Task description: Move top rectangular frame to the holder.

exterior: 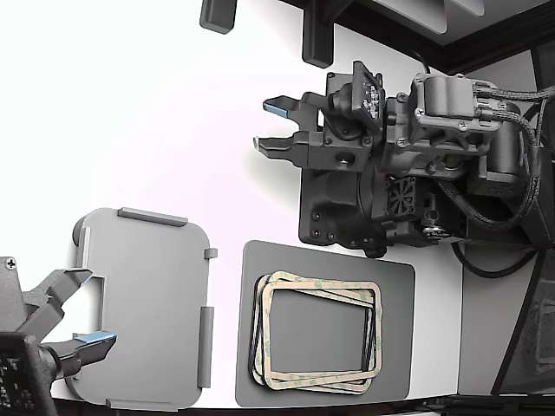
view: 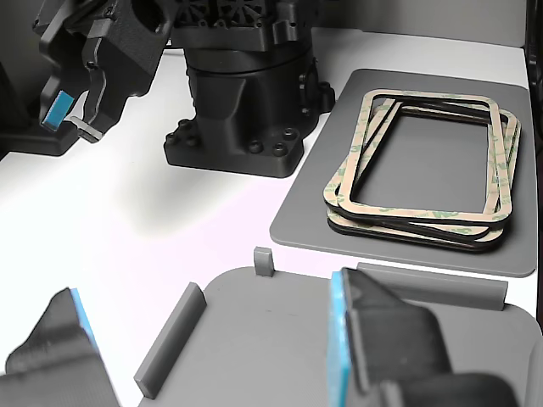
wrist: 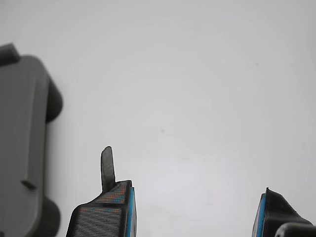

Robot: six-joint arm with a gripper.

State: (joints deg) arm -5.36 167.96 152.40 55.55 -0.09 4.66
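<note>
A stack of thin tan rectangular frames lies on a dark grey mat (exterior: 395,290); the top frame (exterior: 325,282) lies slightly askew, and it also shows in the other view (view: 428,96). The light grey holder (exterior: 143,303) with raised tabs lies to the mat's left in the exterior view and is bare; its edge shows in the wrist view (wrist: 24,148). My gripper (exterior: 273,126) is open and empty, above the white table, away from both frames and holder. It shows in the wrist view (wrist: 195,197) with blue pads, and in the other view (view: 72,119).
My arm's black base (exterior: 347,208) stands just behind the mat. A second arm's open gripper (exterior: 74,316) reaches over the holder's edge at the exterior view's lower left; its blue-padded fingers (view: 373,331) fill the other view's foreground. Dark fixtures (exterior: 316,39) stand at the table's far edge.
</note>
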